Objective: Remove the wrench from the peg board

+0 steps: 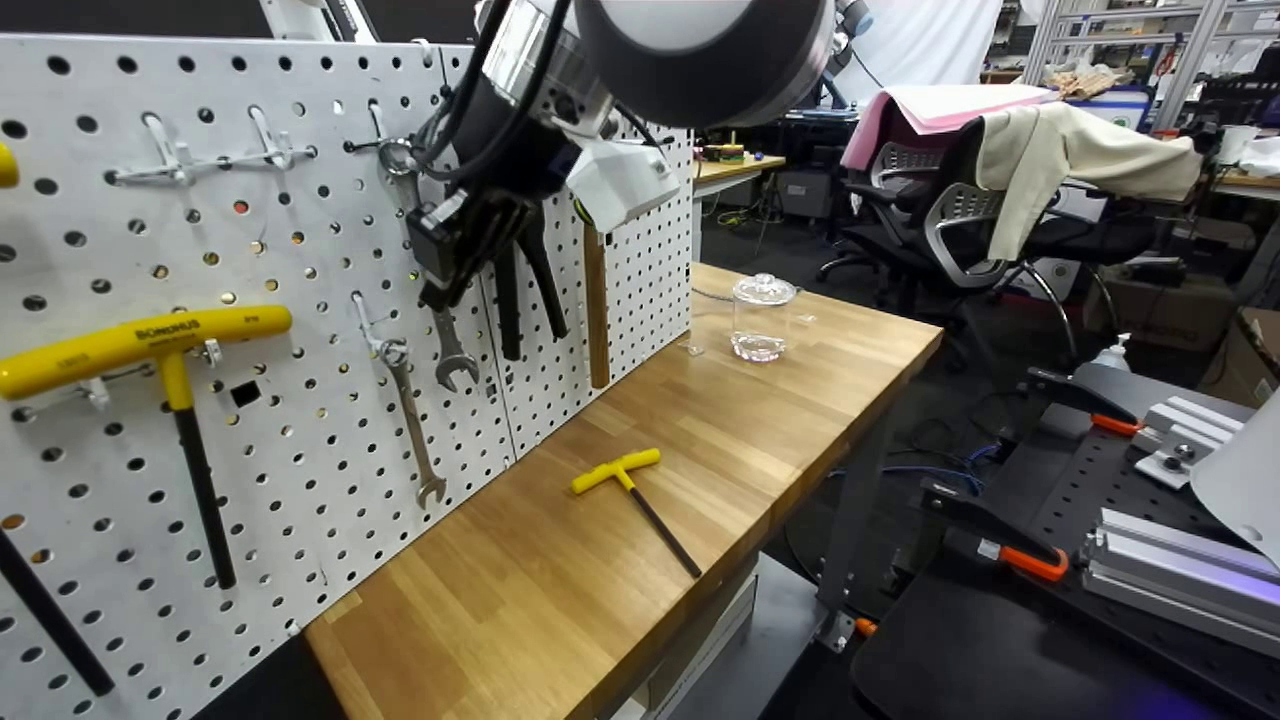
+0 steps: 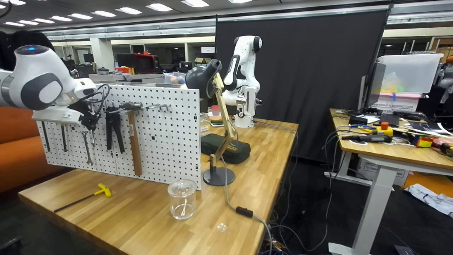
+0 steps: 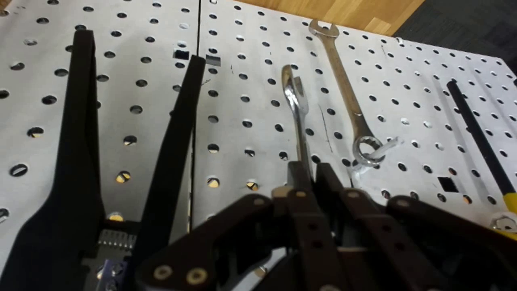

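Black gripper (image 3: pixel 313 171), pinching one wrench (image 3: pixel 299 115) (fork end down), white pegboard (image 3: pixel 230 135)

Gleams between the jaws as smooth, polished metal on the wrench (image 3: pixel 299 121). Looks matt on the fingers (image 3: pixel 299 178). Shows satin metal on the second wrench (image 3: pixel 342 83) beside the jaws, a matt, plastic-like finish on the black handles (image 3: pixel 76 133) on their opposite side. Looks smooth and painted on the peg board (image 3: pixel 232 133) behind the jaws, wooden and faintly glossy on the tabletop (image 1: pixel 740 420) below.
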